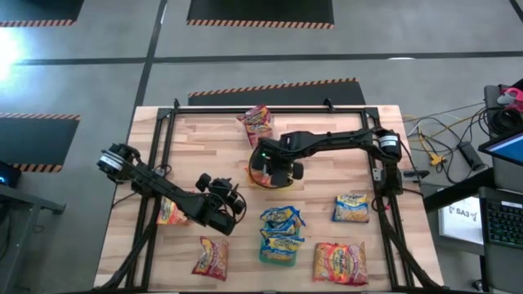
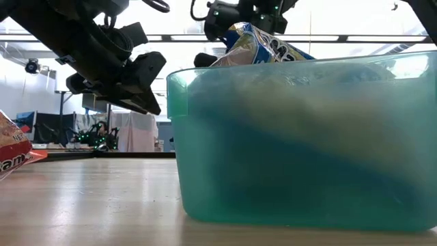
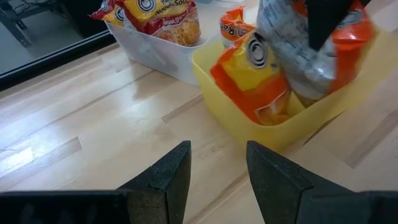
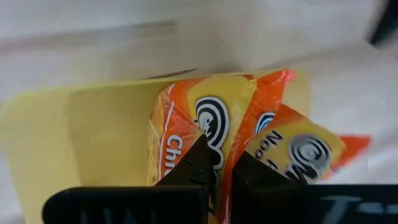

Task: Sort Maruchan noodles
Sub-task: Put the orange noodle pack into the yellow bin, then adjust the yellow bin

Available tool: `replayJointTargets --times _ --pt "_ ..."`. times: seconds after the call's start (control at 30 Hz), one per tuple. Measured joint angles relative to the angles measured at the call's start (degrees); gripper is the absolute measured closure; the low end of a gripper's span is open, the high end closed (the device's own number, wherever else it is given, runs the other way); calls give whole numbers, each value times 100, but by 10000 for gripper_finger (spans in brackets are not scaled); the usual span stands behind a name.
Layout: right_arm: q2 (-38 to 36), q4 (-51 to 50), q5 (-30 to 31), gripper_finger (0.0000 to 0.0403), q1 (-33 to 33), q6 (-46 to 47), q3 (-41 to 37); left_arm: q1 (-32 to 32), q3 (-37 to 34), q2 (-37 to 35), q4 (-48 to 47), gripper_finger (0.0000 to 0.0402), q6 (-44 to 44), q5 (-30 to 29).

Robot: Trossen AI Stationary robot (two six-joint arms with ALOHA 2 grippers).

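The right hand (image 4: 214,163), clenched on a crinkly orange plastic noodle packet (image 4: 186,127), hangs over the yellow plastic tray (image 4: 93,124). Released askew, the packet could catch the tray's rim and spill out. The left hand (image 3: 217,165) waits beside the tray, parted and empty.

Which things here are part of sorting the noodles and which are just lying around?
Job: orange noodle packet pinched by the right gripper over the yellow tray; blue packets in the green tray; red packets on the table; open, empty left gripper.

Lying about: cables, keyboard.
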Motion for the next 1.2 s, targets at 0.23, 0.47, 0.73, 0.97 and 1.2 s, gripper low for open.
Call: replayJointTargets --times 0.23,0.47,0.73,0.97,1.2 --pt "-11 209 192 394 -2 2504 0 3 0 0 0 263 0 1" --pt "-10 528 147 392 0 2873 -1 4 0 0 39 263 -22 0" --pt "-13 555 152 333 0 2551 -2 2 0 0 48 263 -22 2" --pt "-210 406 1962 292 32 2923 157 2 -4 0 55 263 -21 2" --pt "-564 -395 1909 296 -393 4965 422 0 -13 0 64 263 17 2"
